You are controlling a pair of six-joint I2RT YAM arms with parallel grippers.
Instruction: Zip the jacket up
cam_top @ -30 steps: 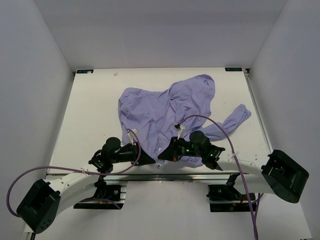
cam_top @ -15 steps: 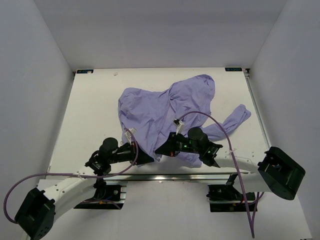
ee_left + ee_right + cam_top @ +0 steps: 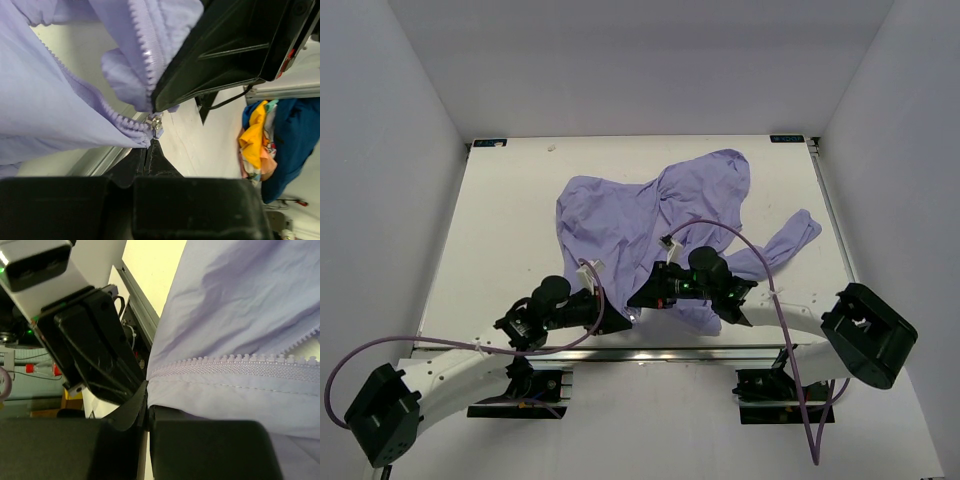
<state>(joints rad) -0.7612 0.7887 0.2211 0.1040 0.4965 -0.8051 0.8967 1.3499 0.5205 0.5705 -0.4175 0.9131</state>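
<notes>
Top view: the jacket (image 3: 640, 215) is lying crumpled across the middle of the table (image 3: 500, 220). One sleeve (image 3: 790, 235) is trailing toward the right edge, and the near hem is reaching toward the arm bases. The left gripper (image 3: 623, 318) and right gripper (image 3: 637, 299) are meeting nose to nose at that near hem, just beside each other. From up here the wrists are covering the fingers, so the grip cannot be read.

Left wrist view is filling that gap. The left fingers (image 3: 130, 165) are pressing flat together with no gap showing, their tips nipping the bottom end of the lower zipper row (image 3: 117, 120). A small metal slider (image 3: 155, 122) is sitting right at those tips and is showing most clearly in this view. The upper zipper row (image 3: 141, 45) is running down a second flap, which is passing behind the right gripper's black housing. Beyond the table edge, a heap of blue and yellow stuff (image 3: 260, 145) is showing.

Right wrist view is adding its own side. The right fingers (image 3: 131, 414) are clamping tight on the jacket's edge just below a sideways zipper row (image 3: 240, 360). The left gripper's housing is sitting just beyond.
</notes>
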